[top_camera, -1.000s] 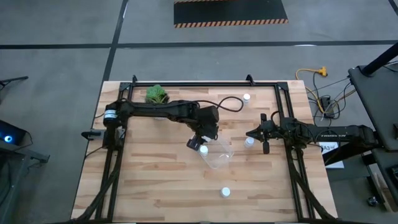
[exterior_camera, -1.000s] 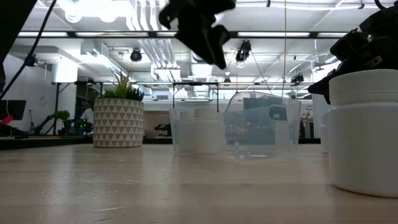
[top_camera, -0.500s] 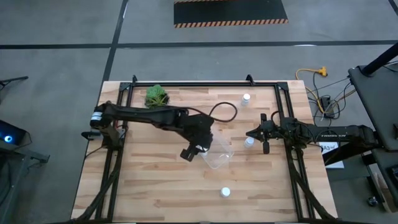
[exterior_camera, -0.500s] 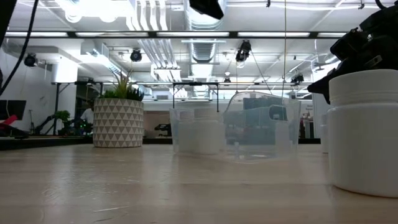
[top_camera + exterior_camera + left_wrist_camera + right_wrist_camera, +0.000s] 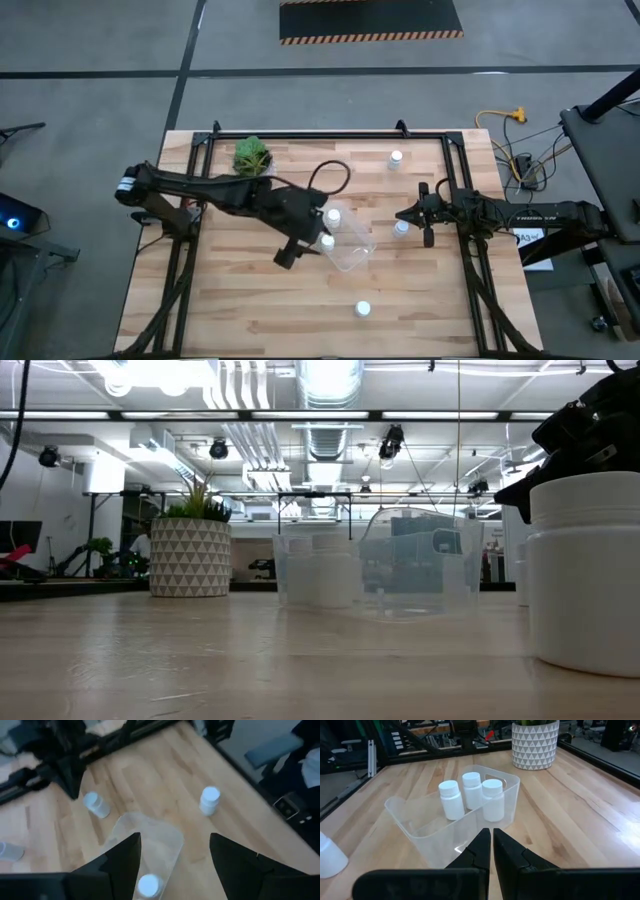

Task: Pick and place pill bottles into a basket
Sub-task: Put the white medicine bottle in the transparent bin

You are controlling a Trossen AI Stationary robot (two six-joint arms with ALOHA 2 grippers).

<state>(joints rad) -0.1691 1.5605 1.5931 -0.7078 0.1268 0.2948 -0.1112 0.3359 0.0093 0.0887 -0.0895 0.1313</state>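
The clear basket (image 5: 347,243) lies mid-table with three white pill bottles (image 5: 471,790) standing in it. More bottles stand on the table: one far right (image 5: 397,158), one beside my right gripper (image 5: 401,228) and one near the front edge (image 5: 362,309). My left gripper (image 5: 175,855) is open and empty, raised above the basket's left end (image 5: 296,245). My right gripper (image 5: 491,851) (image 5: 412,214) is shut and empty, right of the basket, pointing toward the basket.
A white patterned pot with a green plant (image 5: 252,153) stands at the far left. Black frame rails (image 5: 300,137) run along the table's far, left and right sides. The front-edge bottle fills the right of the low view (image 5: 585,570).
My left gripper has risen from over the basket, left the top of the low view, and drawn back toward the table's left and near edges. One of the bottles in the basket that it covered now shows. My right arm has kept still.
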